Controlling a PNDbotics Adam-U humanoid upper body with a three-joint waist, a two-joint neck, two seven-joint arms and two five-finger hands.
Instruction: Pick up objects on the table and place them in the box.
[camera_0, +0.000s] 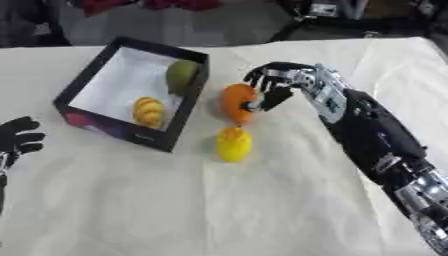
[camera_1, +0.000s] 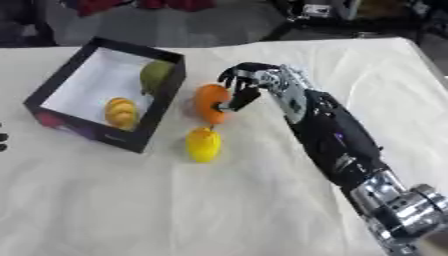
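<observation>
Grasping the orange fruit (camera_0: 236, 103) at the centre of the frame: the right hand (camera_0: 278, 84), coming in from the lower right, is curling its fingers over the top and right side of the fruit, thumb tucked against its near flank. Item location: on the white cloth (camera_0: 262, 200), just right of the black box (camera_0: 131, 132), close to its wall but apparently not touching. Adjacent stock: a yellow fruit (camera_0: 234, 144) sitting just below the orange one, nearly touching it. Box contents: a green fruit (camera_0: 182, 75) against the right wall, a yellow-orange fruit (camera_0: 149, 112) near the front. Left hand (camera_0: 19, 136) is idling at the left edge, fingers relaxed. Handling advice: lift straight up before travelling left, clearing the box wall and leaving the yellow fruit undisturbed.
</observation>
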